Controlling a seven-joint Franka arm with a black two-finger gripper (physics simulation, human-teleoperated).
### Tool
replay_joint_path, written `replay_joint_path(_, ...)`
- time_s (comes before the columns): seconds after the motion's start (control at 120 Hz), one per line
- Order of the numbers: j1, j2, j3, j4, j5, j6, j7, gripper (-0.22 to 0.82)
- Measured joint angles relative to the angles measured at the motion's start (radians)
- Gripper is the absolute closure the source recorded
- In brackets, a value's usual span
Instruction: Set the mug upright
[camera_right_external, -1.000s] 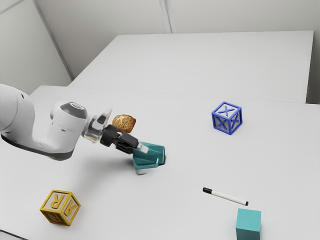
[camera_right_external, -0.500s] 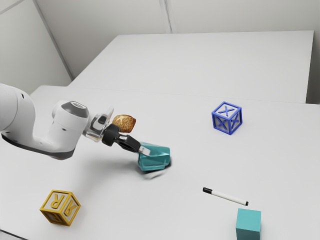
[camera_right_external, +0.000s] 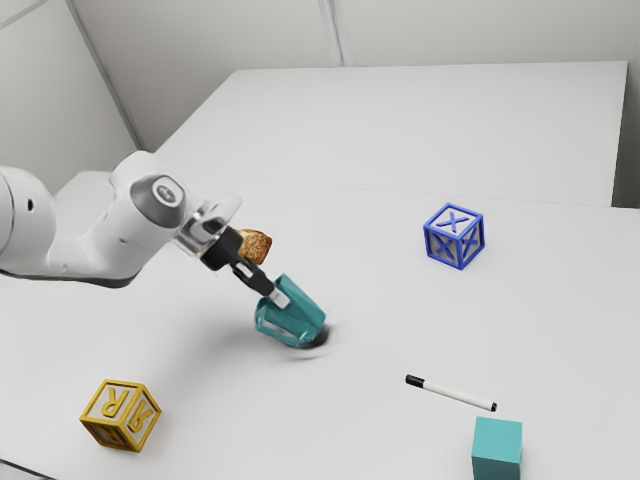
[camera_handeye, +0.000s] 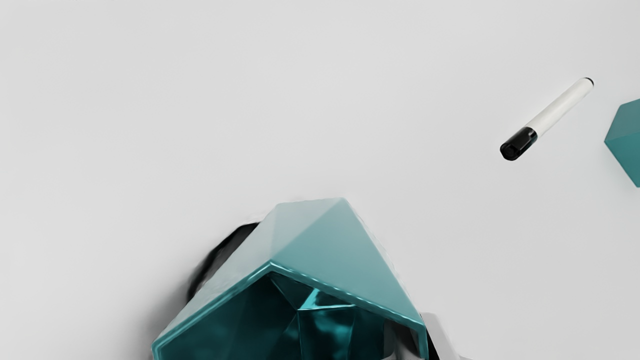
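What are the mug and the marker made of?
The mug looks like glazed ceramic or hard plastic: its flat teal faces are smooth, with bright glints inside and along the rim. The marker is probably plastic, with a smooth white barrel and a shiny black cap.

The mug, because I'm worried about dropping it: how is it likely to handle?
The mug looks stiff, its facets flat and crisp-edged. The glossy rim suggests it may be slippery. Tilted as it is, it could well tip if let go.
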Motion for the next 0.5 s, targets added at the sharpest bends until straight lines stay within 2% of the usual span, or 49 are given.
replay_joint_path(0.275, -0.009, -0.019, -0.070, 0.050, 0.526, 0.092, -0.222, 0.79)
replay_joint_path(0.5, -0.027, -0.014, -0.104, 0.026, 0.731, 0.178, -0.380, 0.79)
